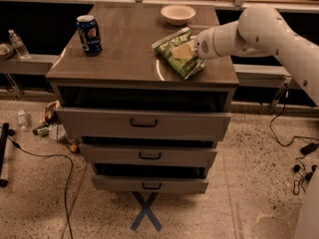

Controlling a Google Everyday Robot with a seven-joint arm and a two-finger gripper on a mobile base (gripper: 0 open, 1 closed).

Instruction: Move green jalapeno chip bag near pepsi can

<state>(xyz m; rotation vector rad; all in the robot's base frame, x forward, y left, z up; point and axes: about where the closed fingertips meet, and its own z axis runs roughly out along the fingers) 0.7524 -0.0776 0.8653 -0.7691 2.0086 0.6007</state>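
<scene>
The green jalapeno chip bag (175, 55) is crumpled and tilted over the right half of the cabinet top (124, 59). My gripper (191, 52) comes in from the right on the white arm (259, 29) and is closing on the bag's right side. The pepsi can (89, 35) stands upright at the cabinet top's left rear, well apart from the bag.
A white bowl (178, 14) sits at the rear of the top, behind the bag. The cabinet's three drawers (143, 123) stand partly pulled out. A clear plastic bottle (18, 44) stands on a ledge at the left. Cables and litter (50, 128) lie on the floor.
</scene>
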